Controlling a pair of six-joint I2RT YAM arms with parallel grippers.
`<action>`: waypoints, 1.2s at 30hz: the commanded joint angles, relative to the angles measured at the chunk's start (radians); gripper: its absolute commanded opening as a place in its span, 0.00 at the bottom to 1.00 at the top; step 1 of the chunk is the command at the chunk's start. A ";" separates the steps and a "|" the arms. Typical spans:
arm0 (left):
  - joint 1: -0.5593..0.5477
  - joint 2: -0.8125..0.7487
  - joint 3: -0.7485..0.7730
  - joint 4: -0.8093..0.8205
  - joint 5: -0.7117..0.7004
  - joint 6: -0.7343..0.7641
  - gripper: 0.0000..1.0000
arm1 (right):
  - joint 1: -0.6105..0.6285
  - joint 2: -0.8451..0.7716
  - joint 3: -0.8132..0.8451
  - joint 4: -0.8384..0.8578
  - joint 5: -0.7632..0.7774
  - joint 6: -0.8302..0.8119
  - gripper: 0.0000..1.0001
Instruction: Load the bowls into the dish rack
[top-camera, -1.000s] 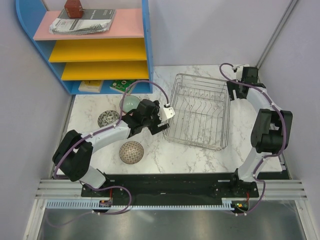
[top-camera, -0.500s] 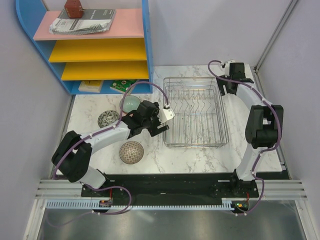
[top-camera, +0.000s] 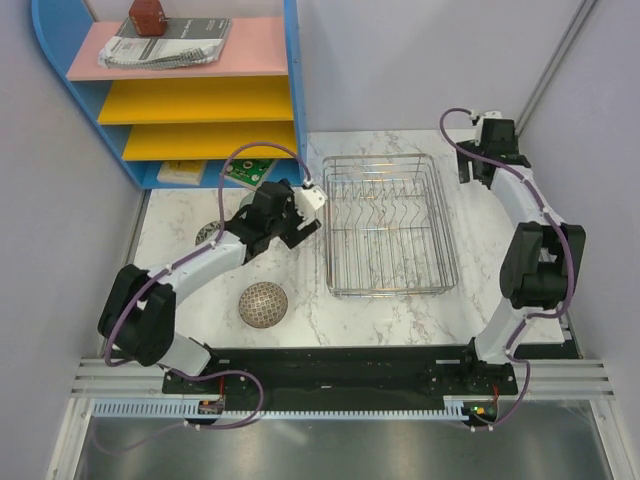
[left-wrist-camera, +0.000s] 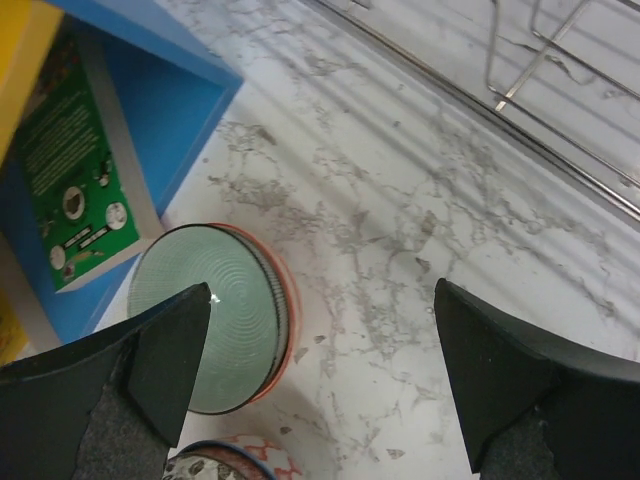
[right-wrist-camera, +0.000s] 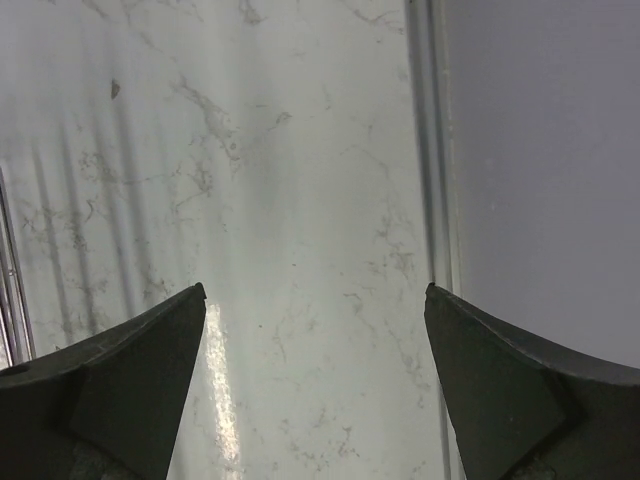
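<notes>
At the centre of the top view, the dish rack (top-camera: 390, 225) stands empty, so we judge loading not yet begun. On the surface (top-camera: 305, 325) lower left of it sits the beige mesh-patterned bowl (top-camera: 263, 303). The pale green bowl (left-wrist-camera: 225, 330) and a red-and-white patterned bowl (left-wrist-camera: 230, 463) lie beneath the left gripper (left-wrist-camera: 320, 300), jaws spread wide, holding nothing. The right gripper (right-wrist-camera: 315, 295), equally wide and empty, hovers upper right of the rack.

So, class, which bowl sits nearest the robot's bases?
The beige mesh-patterned bowl, alone at the front of the table. The pale green bowl and the red-and-white bowl sit farther back, by the blue shelf.
</notes>
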 joint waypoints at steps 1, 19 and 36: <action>0.089 -0.099 0.083 -0.007 -0.027 -0.051 1.00 | -0.035 -0.187 -0.025 -0.019 -0.067 0.033 0.98; 0.546 -0.194 -0.063 -0.049 0.303 -0.146 1.00 | -0.061 -0.613 -0.165 -0.199 -0.865 -0.002 0.98; 0.697 -0.081 -0.090 -0.039 0.340 -0.161 0.91 | -0.053 -0.633 -0.231 -0.185 -0.880 -0.018 0.98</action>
